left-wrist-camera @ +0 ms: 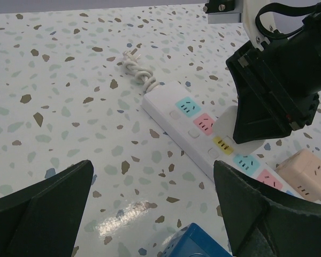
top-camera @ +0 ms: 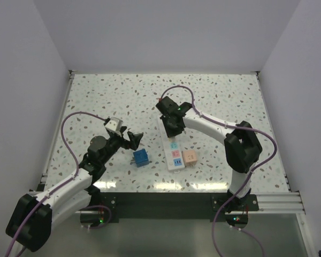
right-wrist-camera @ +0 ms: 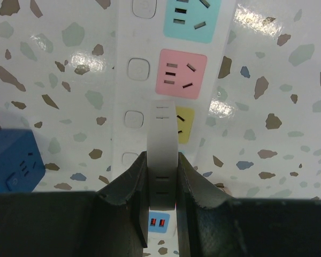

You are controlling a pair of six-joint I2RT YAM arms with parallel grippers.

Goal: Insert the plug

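White arms (top-camera: 204, 122), black fingers (left-wrist-camera: 43, 214) — purple cables (top-camera: 63, 131)

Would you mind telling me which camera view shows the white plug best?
The right wrist view: the white plug sits centre, pinched between the fingers of the right gripper, over the yellow socket. The left wrist view shows only its lower part under the gripper. In the top view I cannot make it out.

2 arms stretched forward, 1 grip wide, 1 tight.
The left gripper (top-camera: 125, 137) hangs higher, fingers spread fully apart; the right gripper (top-camera: 172, 130) points straight down, fingers pinched close, elbow bent.
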